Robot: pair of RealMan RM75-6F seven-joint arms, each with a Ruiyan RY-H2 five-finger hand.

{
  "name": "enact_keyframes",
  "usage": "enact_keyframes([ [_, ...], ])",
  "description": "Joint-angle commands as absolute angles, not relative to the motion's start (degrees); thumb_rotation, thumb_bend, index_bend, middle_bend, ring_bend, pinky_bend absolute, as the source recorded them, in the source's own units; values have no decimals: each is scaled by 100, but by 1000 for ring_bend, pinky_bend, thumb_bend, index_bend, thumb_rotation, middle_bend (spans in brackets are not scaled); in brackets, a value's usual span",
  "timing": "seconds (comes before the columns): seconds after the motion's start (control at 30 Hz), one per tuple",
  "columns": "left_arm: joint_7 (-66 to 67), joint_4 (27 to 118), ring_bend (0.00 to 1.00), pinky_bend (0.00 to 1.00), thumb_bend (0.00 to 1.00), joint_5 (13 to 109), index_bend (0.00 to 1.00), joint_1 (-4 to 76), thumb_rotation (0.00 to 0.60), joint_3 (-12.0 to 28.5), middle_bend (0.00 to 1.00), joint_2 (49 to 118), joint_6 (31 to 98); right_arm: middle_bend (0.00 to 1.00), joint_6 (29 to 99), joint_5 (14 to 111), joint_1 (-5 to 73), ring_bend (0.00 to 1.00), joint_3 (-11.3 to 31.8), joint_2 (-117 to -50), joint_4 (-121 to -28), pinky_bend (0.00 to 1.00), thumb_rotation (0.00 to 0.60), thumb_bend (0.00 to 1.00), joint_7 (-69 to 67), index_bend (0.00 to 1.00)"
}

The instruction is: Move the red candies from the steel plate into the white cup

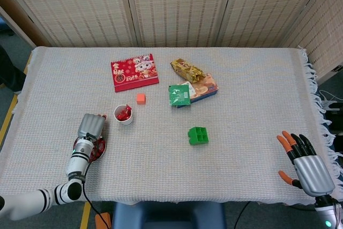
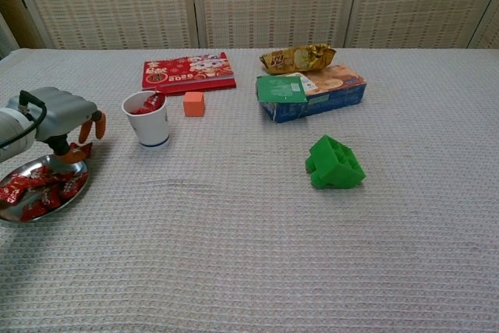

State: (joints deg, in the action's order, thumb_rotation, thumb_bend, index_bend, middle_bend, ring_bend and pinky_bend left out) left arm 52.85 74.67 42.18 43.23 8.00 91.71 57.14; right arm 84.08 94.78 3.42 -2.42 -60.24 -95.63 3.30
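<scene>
The steel plate [image 2: 15,212] lies at the table's near left with several red candies [image 2: 39,193] in it. In the head view the plate [image 1: 99,150] shows partly under my left hand [image 1: 91,126]. My left hand [image 2: 61,117] hovers low over the plate's far rim, and its thumb and a finger are around a red candy [image 2: 83,148], not yet gripping it. The white cup [image 2: 148,120] stands just to the hand's right and holds red candies [image 1: 124,113]. My right hand [image 1: 305,165] is at the near right corner, fingers spread and holding nothing.
An orange cube [image 2: 193,104] sits behind the cup, and a red calendar card [image 2: 189,72] lies beyond it. Snack packs [image 2: 312,87] are at the back centre. A green block [image 2: 335,163] rests mid-table.
</scene>
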Motion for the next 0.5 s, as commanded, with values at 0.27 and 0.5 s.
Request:
enact_keyframes([
  [0.27, 5231, 7269, 815, 1000, 371, 4275, 340, 4390, 600, 707, 392, 9265, 5749, 0, 8396, 9468, 342, 0, -245, -6019, -9573, 0, 600, 125, 341, 0],
  [0.5, 5310, 7152, 815, 1000, 367, 4154, 392, 4426, 600, 663, 437, 9311, 5722, 0, 8411, 9481, 336, 0, -248, -6016, -9573, 0, 600, 125, 331, 0],
])
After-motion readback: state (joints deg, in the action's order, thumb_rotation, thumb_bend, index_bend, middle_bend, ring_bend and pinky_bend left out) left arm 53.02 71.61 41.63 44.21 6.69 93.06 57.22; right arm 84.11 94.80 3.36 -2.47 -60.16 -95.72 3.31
